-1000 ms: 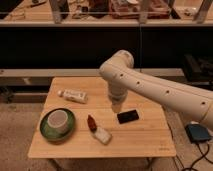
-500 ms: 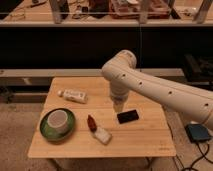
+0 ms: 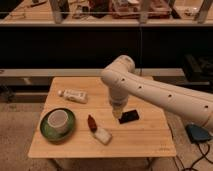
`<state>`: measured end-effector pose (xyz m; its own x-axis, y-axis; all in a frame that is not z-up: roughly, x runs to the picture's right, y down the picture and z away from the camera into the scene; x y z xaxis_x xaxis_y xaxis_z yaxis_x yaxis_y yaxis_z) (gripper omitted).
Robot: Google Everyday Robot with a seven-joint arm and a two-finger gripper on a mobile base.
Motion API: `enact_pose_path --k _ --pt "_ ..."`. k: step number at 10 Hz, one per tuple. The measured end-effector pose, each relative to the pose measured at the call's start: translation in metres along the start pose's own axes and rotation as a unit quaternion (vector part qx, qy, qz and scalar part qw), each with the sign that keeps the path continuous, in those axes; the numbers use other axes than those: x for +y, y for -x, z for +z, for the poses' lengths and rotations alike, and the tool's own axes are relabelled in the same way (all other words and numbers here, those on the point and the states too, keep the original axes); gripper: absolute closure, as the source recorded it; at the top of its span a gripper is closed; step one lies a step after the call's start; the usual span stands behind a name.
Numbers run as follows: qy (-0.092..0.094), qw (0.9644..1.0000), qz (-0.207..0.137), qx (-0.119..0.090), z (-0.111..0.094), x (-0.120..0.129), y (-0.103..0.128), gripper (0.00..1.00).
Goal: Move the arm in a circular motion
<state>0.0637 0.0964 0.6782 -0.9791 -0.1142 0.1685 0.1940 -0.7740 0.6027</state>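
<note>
The large glossy white arm [image 3: 160, 95] with small dark dots reaches in from the right over the wooden table [image 3: 145, 137]. Its rounded elbow [image 3: 119, 72] sits above the table's back middle. The narrower tip points down, and the gripper [image 3: 117, 113] hangs well above the table, a bit right of its centre, next to a black flat object [image 3: 129, 116].
On the table lie a white tube [image 3: 74, 95] at the back left, a green plate [image 3: 45, 131] with a white cup [image 3: 58, 120] at the front left, and a red and white bottle [image 3: 98, 130] near the centre. A dark shelf unit stands behind. A blue-grey object [image 3: 200, 134] lies on the floor at right.
The elbow and the tip have shifted slightly toward the front. The objects on the table have not moved.
</note>
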Motion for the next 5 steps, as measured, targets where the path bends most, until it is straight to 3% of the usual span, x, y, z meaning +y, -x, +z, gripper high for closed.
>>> enact_pose_path --k 2,4,5 --pt "-0.010 0.9998 -0.014 0.009 -0.002 0.003 -0.005 0.59" --pt "-0.012 0.9999 -0.001 0.004 0.002 -0.010 0.002 0.59" --pt "-0.012 0.9998 -0.013 -0.003 0.005 -0.020 0.006 0.59"
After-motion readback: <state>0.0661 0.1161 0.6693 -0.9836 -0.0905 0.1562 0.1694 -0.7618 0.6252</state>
